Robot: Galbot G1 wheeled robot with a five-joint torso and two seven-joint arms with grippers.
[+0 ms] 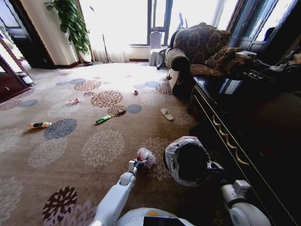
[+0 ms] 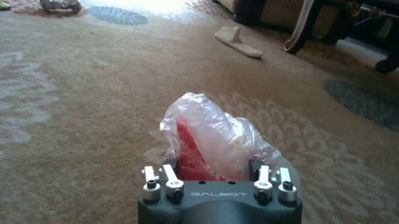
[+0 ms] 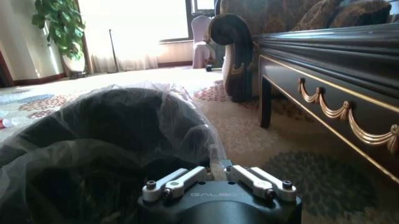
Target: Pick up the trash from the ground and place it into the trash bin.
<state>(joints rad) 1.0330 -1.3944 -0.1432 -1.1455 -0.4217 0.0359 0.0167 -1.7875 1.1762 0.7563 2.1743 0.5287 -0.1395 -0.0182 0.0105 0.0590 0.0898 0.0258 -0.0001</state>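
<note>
My left gripper (image 1: pixel 138 164) is low over the carpet, closing around the white-red plastic wad (image 1: pixel 146 156), which bulges out between its fingers (image 2: pixel 169 175). Just to the right, the black trash bin (image 1: pixel 187 162) with its whitish liner is tipped toward the wad. My right gripper (image 3: pixel 217 169) is shut on the bin's lined rim (image 3: pixel 187 121). More trash lies farther off on the carpet: a white slipper (image 1: pixel 166 114), a long green wrapper (image 1: pixel 103 119), a yellow-black packet (image 1: pixel 40 125), a clear bottle with a red label (image 1: pixel 75 100) and a tiny red bit (image 1: pixel 136 92).
A long dark wooden cabinet (image 1: pixel 244 136) with gold trim runs along the right, close to the bin. Behind it stand a patterned sofa (image 1: pixel 200 47), a white chair (image 1: pixel 155 47) and a potted plant (image 1: pixel 70 21). Open carpet stretches to the left.
</note>
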